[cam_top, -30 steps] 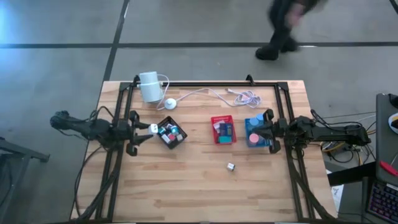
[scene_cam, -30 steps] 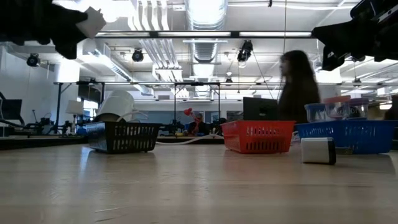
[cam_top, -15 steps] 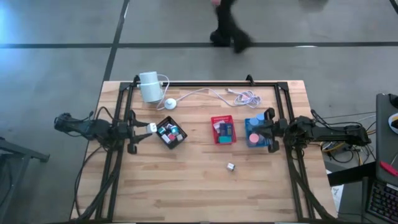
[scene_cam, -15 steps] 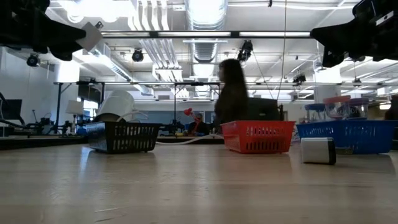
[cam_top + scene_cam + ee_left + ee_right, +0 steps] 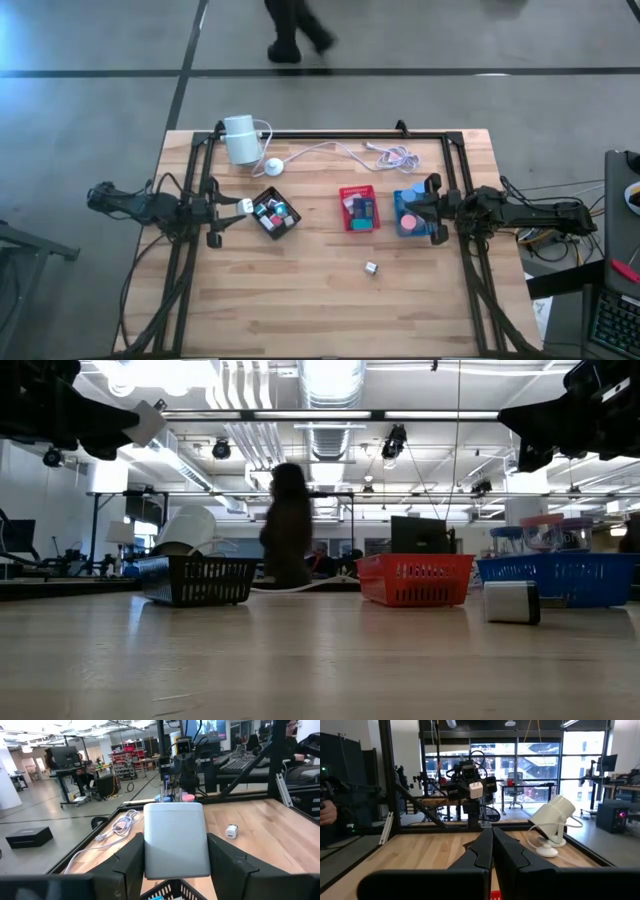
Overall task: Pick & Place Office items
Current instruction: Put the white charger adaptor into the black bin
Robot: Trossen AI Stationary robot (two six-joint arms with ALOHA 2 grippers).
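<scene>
My left gripper (image 5: 238,207) is shut on a white square block (image 5: 176,840), an office item, high above the table near the left rim of the black tray (image 5: 275,212). That tray holds several small pieces. The red tray (image 5: 359,208) and the blue tray (image 5: 408,213) also hold pieces. One small white piece (image 5: 371,267) lies alone on the bare wood nearer the front. My right gripper (image 5: 492,845) is shut and holds nothing; it hangs level at the right side of the blue tray. My left gripper pinches the white block by two opposite sides (image 5: 148,851) between its two fingers (image 5: 131,862). The fingers lie level and reach in from the table's left. The block is lifted clear, its broad face toward the wrist camera, above the black tray's rim (image 5: 170,892).
A white cylinder (image 5: 240,138) lies at the far left with its cable (image 5: 385,153) trailing along the far edge. A black frame (image 5: 330,135) rings the table. A person (image 5: 295,25) walks on the floor beyond the far edge. Bare wood fills the near half.
My left gripper has rolled a little about its own line and sunk slightly, still holding the white block, which has tipped with it. The person beyond the far edge has walked from right to left.
</scene>
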